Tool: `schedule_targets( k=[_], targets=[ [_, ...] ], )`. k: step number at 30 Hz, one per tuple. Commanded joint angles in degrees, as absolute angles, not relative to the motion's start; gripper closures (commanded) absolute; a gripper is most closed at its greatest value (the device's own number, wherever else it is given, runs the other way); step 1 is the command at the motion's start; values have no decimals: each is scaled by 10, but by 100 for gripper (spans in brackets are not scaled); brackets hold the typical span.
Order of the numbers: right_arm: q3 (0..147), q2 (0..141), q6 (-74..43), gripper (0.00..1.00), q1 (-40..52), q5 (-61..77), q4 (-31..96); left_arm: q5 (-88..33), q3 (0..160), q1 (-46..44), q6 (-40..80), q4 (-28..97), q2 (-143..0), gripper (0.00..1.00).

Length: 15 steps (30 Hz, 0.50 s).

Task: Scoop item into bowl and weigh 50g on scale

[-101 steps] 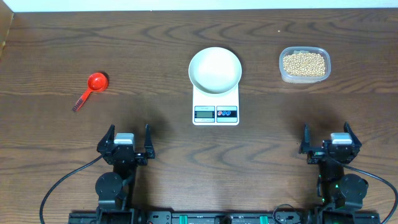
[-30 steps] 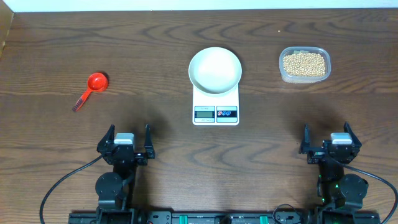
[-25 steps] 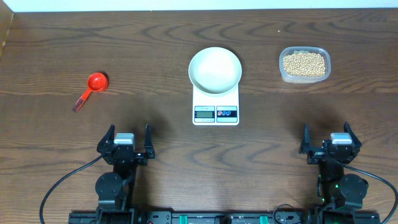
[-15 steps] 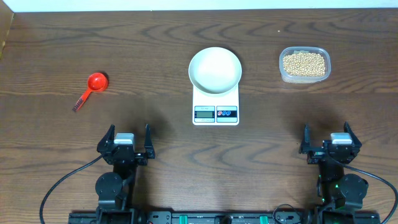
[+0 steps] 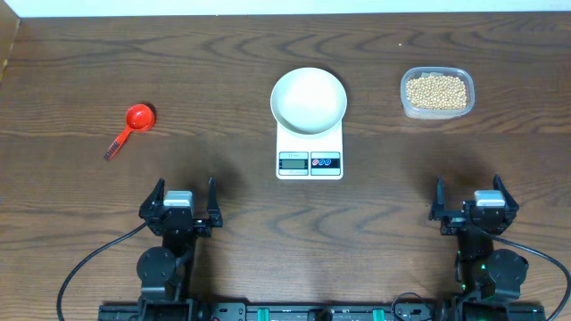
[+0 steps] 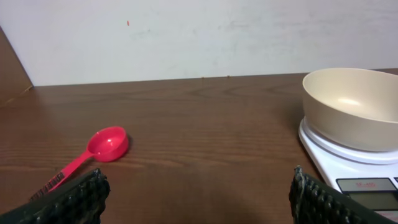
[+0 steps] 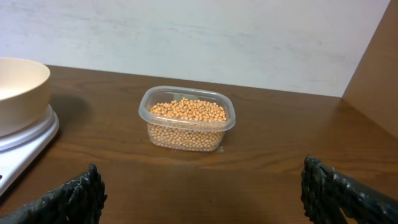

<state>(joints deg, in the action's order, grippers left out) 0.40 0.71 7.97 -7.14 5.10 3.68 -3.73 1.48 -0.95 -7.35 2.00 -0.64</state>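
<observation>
left gripper (image 5: 186, 187) wide, empty | right gripper (image 5: 468, 185) wide, empty | bowl (image 5: 308, 100) sits on scale (image 5: 310, 153) | beans (image 5: 435, 90) in tub (image 5: 403, 94)

The left arm's black two-finger gripper (image 5: 185, 191) sits at the near left of the scene, folded low over its round black base (image 5: 157, 265) and pointing toward the far side. Its jaws stand wide apart with nothing between them. In the left wrist view its ribbed black fingertips (image 6: 73, 200) show only at the bottom corners. The right arm's black two-finger gripper (image 5: 468, 189) sits at the near right in the same folded pose, facing far, jaws likewise spread wide and empty. Its ribbed fingertips (image 7: 68, 198) show at the lower corners of the right wrist view.
</observation>
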Motion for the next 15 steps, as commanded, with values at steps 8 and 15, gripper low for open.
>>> schedule_targets(
  k=[8,15],
  targets=[
    [3,5,73,1,-67,46,39,-41,9,-7,-124,-22,-14,5],
    [3,5,73,1,-67,46,39,-37,90,-1,-135,-29,-115,5]
  ],
)
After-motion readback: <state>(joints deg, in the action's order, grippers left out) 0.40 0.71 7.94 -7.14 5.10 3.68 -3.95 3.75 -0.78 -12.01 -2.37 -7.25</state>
